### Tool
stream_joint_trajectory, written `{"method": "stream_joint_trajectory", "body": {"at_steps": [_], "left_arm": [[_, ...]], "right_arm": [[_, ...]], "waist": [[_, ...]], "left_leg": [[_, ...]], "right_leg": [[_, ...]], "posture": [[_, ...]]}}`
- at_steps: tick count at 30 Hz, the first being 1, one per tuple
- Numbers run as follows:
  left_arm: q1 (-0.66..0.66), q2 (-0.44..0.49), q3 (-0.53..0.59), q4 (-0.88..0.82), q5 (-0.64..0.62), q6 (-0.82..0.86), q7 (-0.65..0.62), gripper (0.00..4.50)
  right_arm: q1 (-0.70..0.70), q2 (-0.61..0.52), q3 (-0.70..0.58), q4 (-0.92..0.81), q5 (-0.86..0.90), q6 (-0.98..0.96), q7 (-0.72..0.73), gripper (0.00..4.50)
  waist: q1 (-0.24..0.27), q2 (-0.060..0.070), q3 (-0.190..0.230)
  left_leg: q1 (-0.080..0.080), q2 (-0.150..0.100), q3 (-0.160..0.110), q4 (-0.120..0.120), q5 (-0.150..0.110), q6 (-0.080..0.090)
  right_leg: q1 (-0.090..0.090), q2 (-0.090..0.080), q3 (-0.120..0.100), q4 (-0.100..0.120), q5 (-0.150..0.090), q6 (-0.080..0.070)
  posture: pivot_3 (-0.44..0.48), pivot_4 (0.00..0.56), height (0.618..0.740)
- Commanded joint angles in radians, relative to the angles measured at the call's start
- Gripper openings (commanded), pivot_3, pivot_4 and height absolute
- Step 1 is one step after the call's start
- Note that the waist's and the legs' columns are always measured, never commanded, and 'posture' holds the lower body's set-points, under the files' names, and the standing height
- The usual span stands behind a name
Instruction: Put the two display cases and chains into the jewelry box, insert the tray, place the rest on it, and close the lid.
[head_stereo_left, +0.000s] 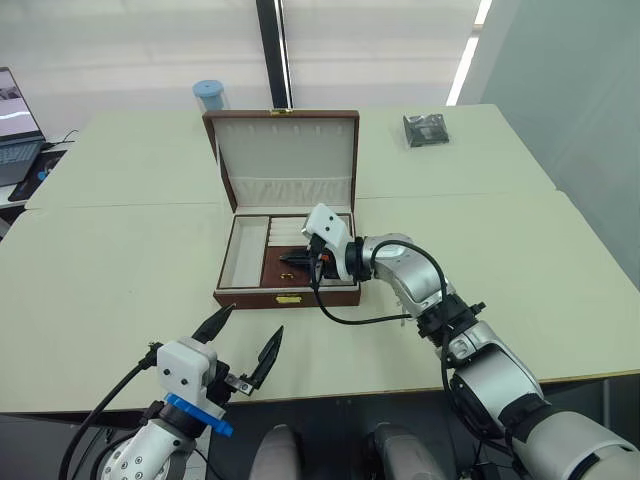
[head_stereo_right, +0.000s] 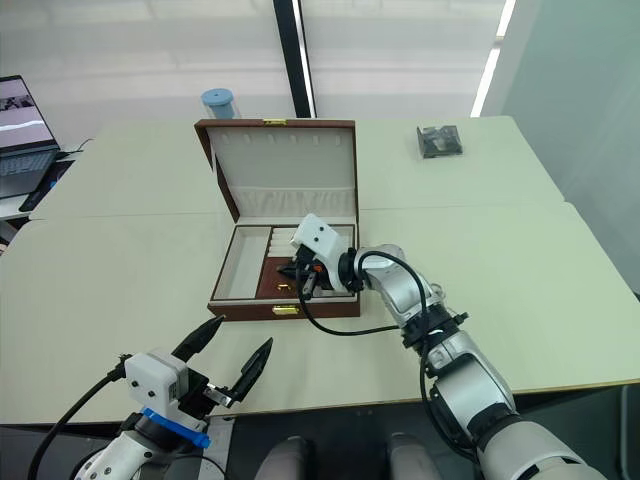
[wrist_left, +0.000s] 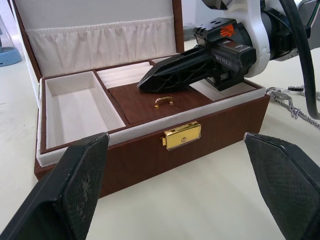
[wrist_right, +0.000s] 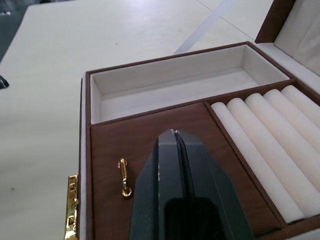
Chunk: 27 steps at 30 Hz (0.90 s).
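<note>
- We see the large reddish-brown wood-grain jewelry box (head_stereo_left: 288, 293) in the middle of the pale cream desk (head_stereo_left: 120, 270), with its hinged wood-grain lid (head_stereo_left: 283, 160) standing upright at the 12 o'clock side.
- The shallow brown-sided tray (wrist_right: 150, 92) with cream side sections already sits inside the box; its long cream section at 9 o'clock has nothing in it.
- The ring-roll strip (wrist_right: 272, 135) of cream rolls lies at the 12 o'clock side of the tray, and the brown centre panel (wrist_left: 150, 105) with the small gold pull (wrist_right: 124, 178) lies in front of it.
- Our right pincer (wrist_left: 150, 82) reaches into the box from 3 o'clock and is just above the brown panel, near the gold pull; its two black fingers are pressed together and hold nothing.
- Our left pincer (head_stereo_left: 244, 345) hovers over the desk at 6 o'clock of the box, apart from it, with its fingers spread wide and nothing between them.
- A thin silver metal chain (wrist_left: 287, 102) lies on the desk just beside the box, at its 3 o'clock side.
- A dark grey shiny packet (head_stereo_left: 425, 129) lies far away at 2 o'clock, and a light blue round container (head_stereo_left: 210, 95) stands behind the lid at 11 o'clock.
- A laptop (head_stereo_left: 15, 135) is on another desk at 10 o'clock.
</note>
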Motion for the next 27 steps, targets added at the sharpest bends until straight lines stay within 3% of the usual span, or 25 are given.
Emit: {"method": "stream_joint_trajectory", "body": {"at_steps": [1, 8, 15, 20, 27], "left_arm": [[-0.007, 0.037, 0.051, -0.037, -0.083, 0.076, -0.017, 4.5], [-0.083, 0.185, 0.226, 0.013, -0.28, 0.264, -0.087, 4.5], [-0.144, 0.336, 0.38, 0.165, -0.353, 0.346, -0.222, 4.5], [-0.26, 0.47, 0.48, 0.402, -0.331, 0.348, -0.326, 4.5], [-0.36, 0.567, 0.534, 0.607, -0.285, 0.338, -0.391, 4.5]], "right_arm": [[-0.006, -0.024, -0.097, -0.139, 0.114, 0.051, 0.05, 0.39], [0.082, -0.205, -0.189, -0.274, 0.162, 0.078, 0.086, 2.25], [0.292, -0.416, -0.288, -0.435, 0.187, 0.044, 0.104, 4.42], [0.503, -0.59, -0.408, -0.496, 0.183, 0.009, 0.119, 4.47], [0.641, -0.71, -0.524, -0.421, 0.171, -0.057, 0.124, 4.47]], "waist": [[0.0, 0.0, 0.0], [0.005, -0.001, -0.001], [0.0, -0.001, 0.0], [0.004, -0.002, 0.0], [-0.002, -0.002, 0.0]], "left_leg": [[0.0, 0.0, 0.0, 0.0, 0.0, 0.0], [0.0, -0.001, -0.002, 0.0, 0.0, 0.0], [0.0, -0.001, -0.001, 0.0, 0.0, 0.0], [0.0, 0.0, 0.001, -0.001, 0.0, 0.0], [0.001, -0.001, 0.002, -0.001, 0.0, 0.0]], "right_leg": [[0.0, 0.0, 0.0, 0.0, 0.0, 0.0], [0.001, 0.0, -0.002, -0.001, 0.0, 0.0], [0.0, 0.0, -0.001, -0.001, 0.0, 0.0], [0.001, 0.001, -0.003, -0.001, -0.001, -0.001], [0.0, 0.0, 0.0, -0.001, -0.001, 0.0]], "posture": [[0.0, 0.15, 0.74], [0.0, 0.15, 0.74], [0.0, 0.15, 0.74], [0.0, 0.15, 0.74], [0.0, 0.15, 0.74]]}}
